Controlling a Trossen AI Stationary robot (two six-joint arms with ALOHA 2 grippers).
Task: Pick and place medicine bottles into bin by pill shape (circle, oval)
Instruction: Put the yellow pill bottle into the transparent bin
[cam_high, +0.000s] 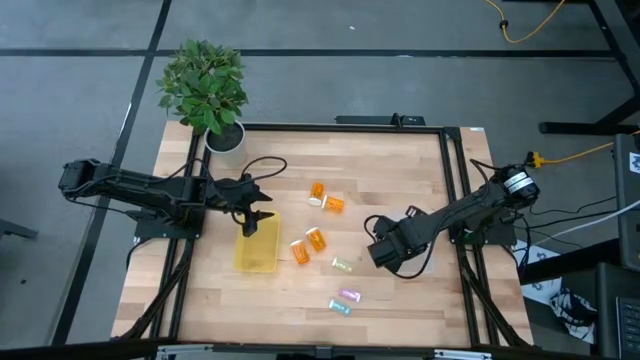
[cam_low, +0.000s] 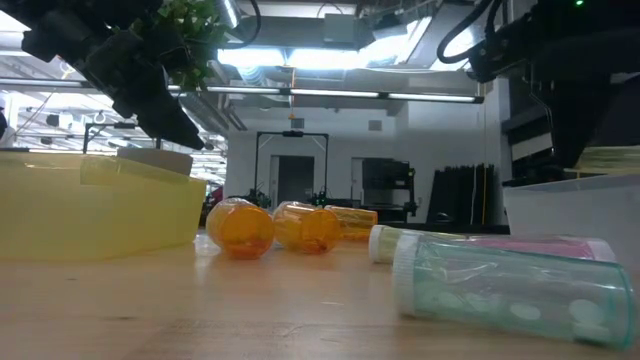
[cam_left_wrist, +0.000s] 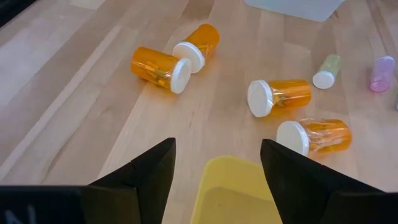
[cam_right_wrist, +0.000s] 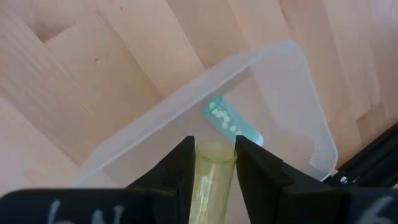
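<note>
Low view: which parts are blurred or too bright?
Low view: the near green vial is soft, out of focus, and the ceiling lights glare. Left wrist view: the orange bottles are sharp; the left claw hangs dark over the yellow bin.

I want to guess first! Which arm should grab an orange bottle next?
The left arm. The left fingers are open, hanging over the yellow bin, close to the orange bottles. The right fingers are shut on a yellowish vial above the clear bin.
</note>
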